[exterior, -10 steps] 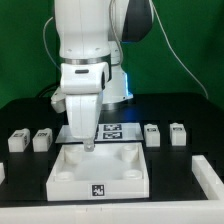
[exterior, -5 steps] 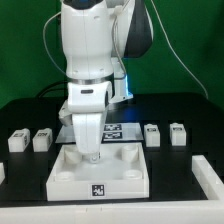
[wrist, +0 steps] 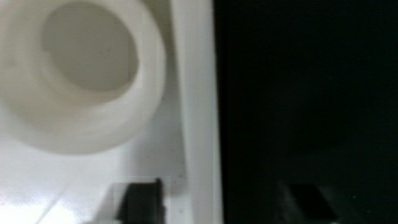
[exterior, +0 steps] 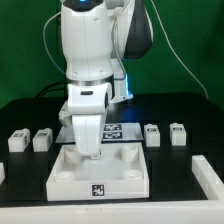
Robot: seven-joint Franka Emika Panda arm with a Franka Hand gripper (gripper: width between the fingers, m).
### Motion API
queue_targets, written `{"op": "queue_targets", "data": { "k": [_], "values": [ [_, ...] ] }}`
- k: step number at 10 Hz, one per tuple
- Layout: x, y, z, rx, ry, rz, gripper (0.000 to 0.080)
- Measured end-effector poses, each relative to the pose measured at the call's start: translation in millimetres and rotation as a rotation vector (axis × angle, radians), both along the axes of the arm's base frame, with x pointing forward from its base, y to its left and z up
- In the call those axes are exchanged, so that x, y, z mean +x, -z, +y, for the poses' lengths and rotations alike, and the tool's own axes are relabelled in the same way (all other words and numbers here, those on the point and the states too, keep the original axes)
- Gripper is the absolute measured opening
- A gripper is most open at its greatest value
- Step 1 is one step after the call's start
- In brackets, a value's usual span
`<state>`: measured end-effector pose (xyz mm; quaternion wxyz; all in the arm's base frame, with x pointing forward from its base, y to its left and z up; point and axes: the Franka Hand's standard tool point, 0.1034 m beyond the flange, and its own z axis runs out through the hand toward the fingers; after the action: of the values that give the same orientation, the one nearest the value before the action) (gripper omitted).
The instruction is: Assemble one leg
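Observation:
Four small white legs with tags stand on the black table: two at the exterior view's left (exterior: 17,141) (exterior: 42,139) and two at its right (exterior: 152,134) (exterior: 177,133). The large white square plate (exterior: 122,176) lies in front of the arm. My gripper (exterior: 90,155) is down at the plate's far left part. In the wrist view my gripper (wrist: 226,202) is open and empty. One finger (wrist: 143,200) is over the plate (wrist: 71,185) and the other is over the dark table, with the plate's edge between them. A round corner socket (wrist: 80,75) lies ahead.
The marker board (exterior: 120,130) lies behind the plate, partly hidden by the arm. A white object (exterior: 210,172) shows at the table's front on the exterior view's right. Cables hang behind the arm.
The arm has come down and slightly toward the exterior view's right, bringing the gripper low onto the plate's far left part. It has hardly moved in the last half second.

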<state>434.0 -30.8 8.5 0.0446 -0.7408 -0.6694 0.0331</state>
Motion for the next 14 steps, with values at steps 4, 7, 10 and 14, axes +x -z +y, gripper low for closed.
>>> {"op": "queue_targets", "data": {
  "k": [4,7,10,14],
  "values": [
    [3.0,-1.4,-0.3,-0.001,0.000,-0.013,0.0067],
    [4.0,-1.7,-0.4,-0.001,0.000,-0.018,0.0067],
    [4.2,-1.7,-0.3,-0.001,0.000,-0.018,0.0067],
    [36.7,-2.3,29.9,0.012,0.012,-0.049,0.0067]
  ]
}}
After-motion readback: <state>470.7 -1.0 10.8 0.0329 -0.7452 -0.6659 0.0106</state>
